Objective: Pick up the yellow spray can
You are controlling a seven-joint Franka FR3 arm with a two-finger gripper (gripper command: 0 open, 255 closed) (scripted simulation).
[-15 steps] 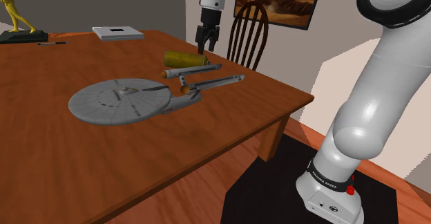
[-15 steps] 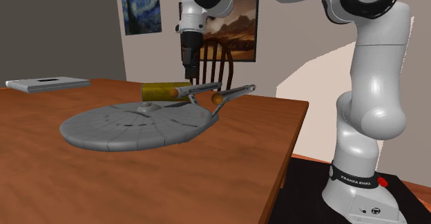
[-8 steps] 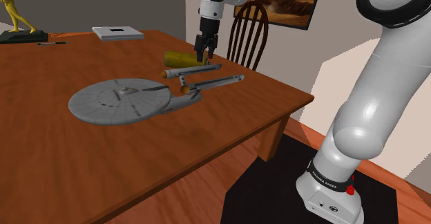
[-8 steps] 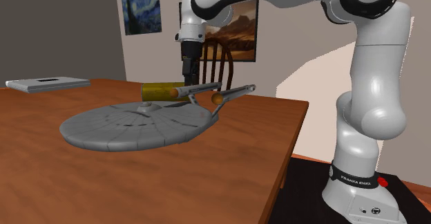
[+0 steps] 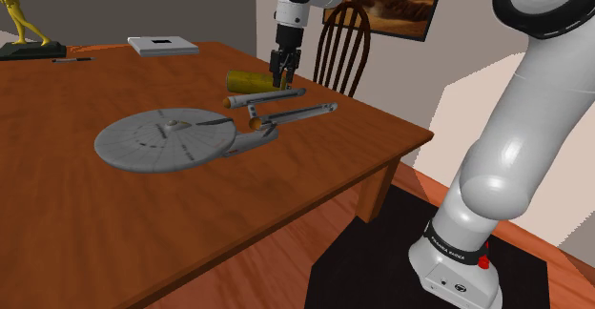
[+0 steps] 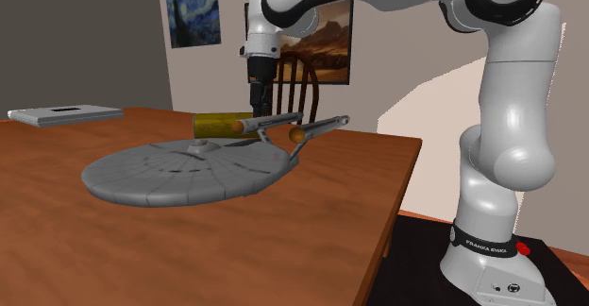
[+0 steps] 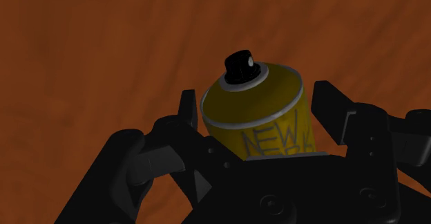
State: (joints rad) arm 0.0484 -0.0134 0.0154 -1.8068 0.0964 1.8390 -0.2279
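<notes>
The yellow spray can (image 5: 248, 80) lies on its side on the wooden table (image 5: 57, 202), near the far edge, just behind a grey model starship (image 5: 167, 137). My gripper (image 5: 281, 78) has come straight down over the can's end nearest the chair. In the wrist view the can (image 7: 273, 129), with its black nozzle and silver rim, sits between the two fingers of my gripper (image 7: 257, 106). The fingers stand open, one on each side and very near its wall, with a thin gap at one side. In the second exterior view the can (image 6: 217, 124) lies behind the starship's nacelles, under my gripper (image 6: 257, 101).
The starship (image 6: 179, 172) has two long nacelles (image 5: 296, 114) right beside the can. A wooden chair (image 5: 341, 50) stands behind the table. A flat white box (image 5: 162, 44), a pen (image 5: 71, 60) and a gold statuette (image 5: 19, 16) sit at the far side.
The gripper dropped from above the can to around it between one second and half a second ago. Since then it has held its place. The can has not moved.
</notes>
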